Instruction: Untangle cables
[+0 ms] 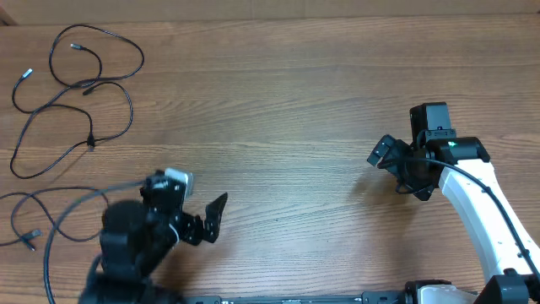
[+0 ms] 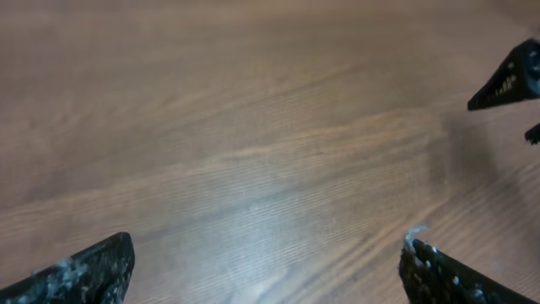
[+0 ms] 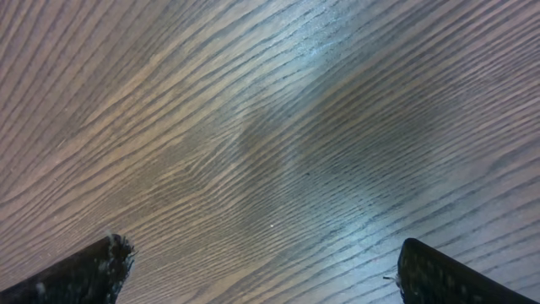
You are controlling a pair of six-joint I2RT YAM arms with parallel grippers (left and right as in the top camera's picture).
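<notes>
Cables (image 1: 80,93): loose black loops in the table's (image 1: 295,101) far-left corner — separate cord at the left edge, so likely mostly untangled.
Left gripper (image 1: 207,221): near the table's front-left, jaws open, empty.
Right gripper (image 1: 384,154): over the table's right side — open, empty.
Containers: none seen.
</notes>
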